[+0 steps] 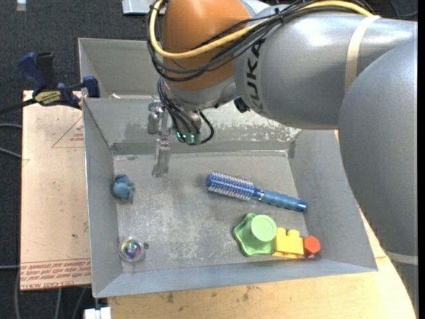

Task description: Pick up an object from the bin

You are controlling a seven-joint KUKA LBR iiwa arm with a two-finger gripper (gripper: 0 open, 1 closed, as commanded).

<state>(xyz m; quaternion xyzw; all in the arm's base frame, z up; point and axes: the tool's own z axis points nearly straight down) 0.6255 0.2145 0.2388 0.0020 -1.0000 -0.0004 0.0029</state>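
Note:
My gripper (159,167) hangs under the orange dome, over the bin's back left part and close above the floor. A small blue lump-shaped toy (122,188) lies to its lower left, apart from it. A blue hairbrush (255,191) lies to its right across the middle of the bin, bristle head toward the gripper and handle pointing right. I see nothing held at the gripper.
A green flower-shaped cup (255,234) sits near the front right wall, touching a yellow block (287,242) with an orange piece (311,246) on its far side. A small clear ball (131,249) rests in the front left corner. The arm covers the bin's back right.

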